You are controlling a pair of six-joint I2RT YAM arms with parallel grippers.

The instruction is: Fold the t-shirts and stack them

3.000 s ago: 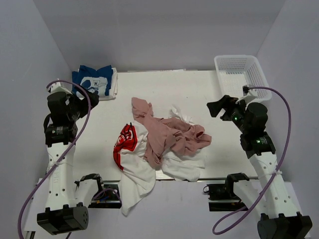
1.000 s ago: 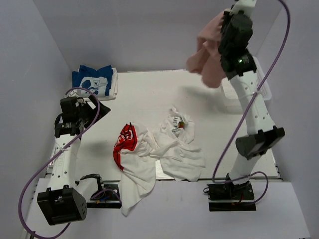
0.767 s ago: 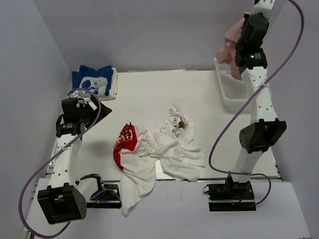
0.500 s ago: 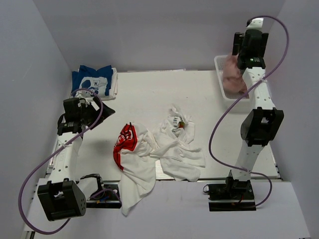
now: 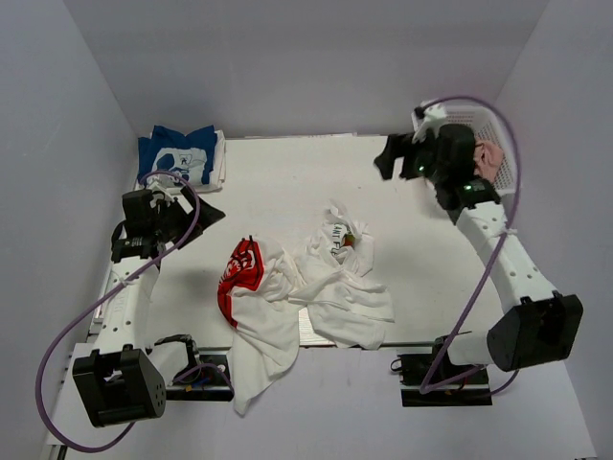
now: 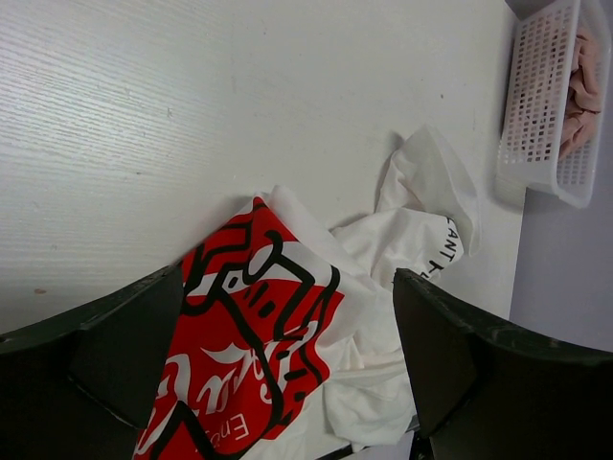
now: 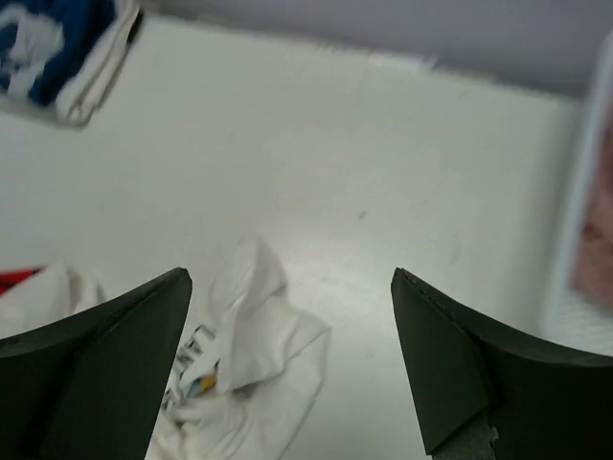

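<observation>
Top external, pink tee (image 5: 489, 159) now in basket (image 5: 502, 134)

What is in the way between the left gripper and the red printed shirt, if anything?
Nothing visible. Only bare table lies between the open left gripper and the red printed shirt. A white shirt lies crumpled against its far side, away from the gripper.
</observation>
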